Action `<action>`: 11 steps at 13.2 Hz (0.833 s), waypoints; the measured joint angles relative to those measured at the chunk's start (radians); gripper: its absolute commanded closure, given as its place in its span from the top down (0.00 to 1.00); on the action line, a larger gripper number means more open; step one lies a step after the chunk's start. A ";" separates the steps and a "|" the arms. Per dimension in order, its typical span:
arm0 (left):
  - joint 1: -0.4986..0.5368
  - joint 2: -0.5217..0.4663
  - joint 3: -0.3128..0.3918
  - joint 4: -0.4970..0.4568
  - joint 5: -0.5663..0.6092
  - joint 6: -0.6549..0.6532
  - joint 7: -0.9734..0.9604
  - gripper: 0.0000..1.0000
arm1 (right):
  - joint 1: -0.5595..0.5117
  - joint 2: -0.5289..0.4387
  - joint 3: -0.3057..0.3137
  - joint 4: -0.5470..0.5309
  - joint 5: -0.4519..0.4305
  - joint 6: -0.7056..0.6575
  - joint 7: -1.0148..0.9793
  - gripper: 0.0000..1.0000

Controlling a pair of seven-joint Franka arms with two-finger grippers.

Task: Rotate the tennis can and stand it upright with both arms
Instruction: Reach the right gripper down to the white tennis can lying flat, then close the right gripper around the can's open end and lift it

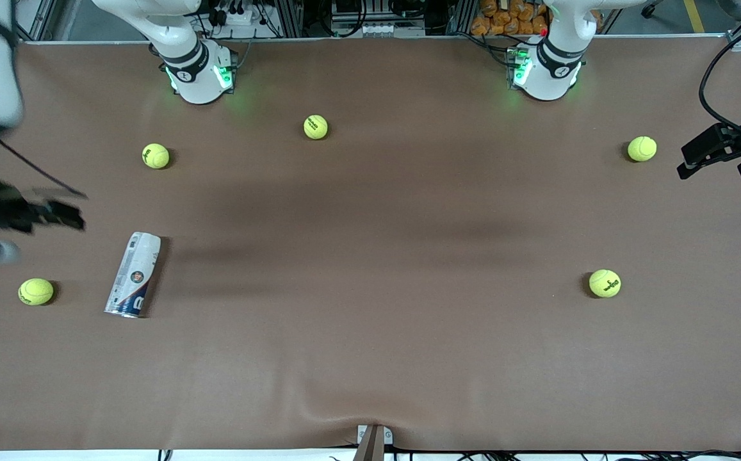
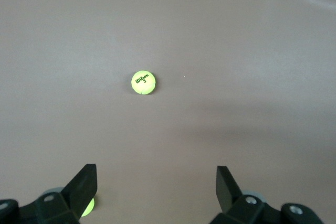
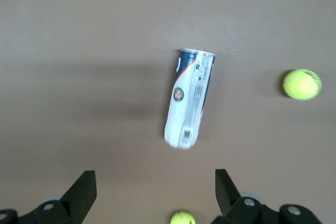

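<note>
The tennis can (image 1: 133, 275) lies on its side on the brown table toward the right arm's end. Its silver rim points toward the front camera. It has a white and dark-blue label with a red logo. In the right wrist view the can (image 3: 189, 98) lies ahead of the fingers, not between them. My right gripper (image 1: 66, 214) is open and empty in the air over the table's edge, beside the can; its jaws show wide apart in the right wrist view (image 3: 154, 182). My left gripper (image 1: 713, 169) is open and empty over the left arm's end, also seen in the left wrist view (image 2: 156, 179).
Several yellow-green tennis balls lie about: one (image 1: 36, 291) beside the can, one (image 1: 155, 155) farther from the front camera than the can, one (image 1: 316, 127) mid-table, two (image 1: 642, 148) (image 1: 604, 283) toward the left arm's end. The brown cloth wrinkles near the front edge (image 1: 319, 397).
</note>
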 measured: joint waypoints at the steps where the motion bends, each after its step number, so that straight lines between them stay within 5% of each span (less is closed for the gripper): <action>1: 0.000 0.000 0.000 0.000 0.000 0.000 0.000 1.00 | -0.001 0.060 -0.002 0.000 0.000 0.031 0.000 1.00; 5: 0.000 0.000 -0.001 0.001 0.000 0.000 0.000 1.00 | -0.026 0.224 -0.008 0.003 -0.001 0.146 -0.002 1.00; 11: 0.000 0.000 0.000 0.001 0.000 0.000 0.000 1.00 | -0.055 0.338 -0.008 0.003 0.000 0.206 -0.010 1.00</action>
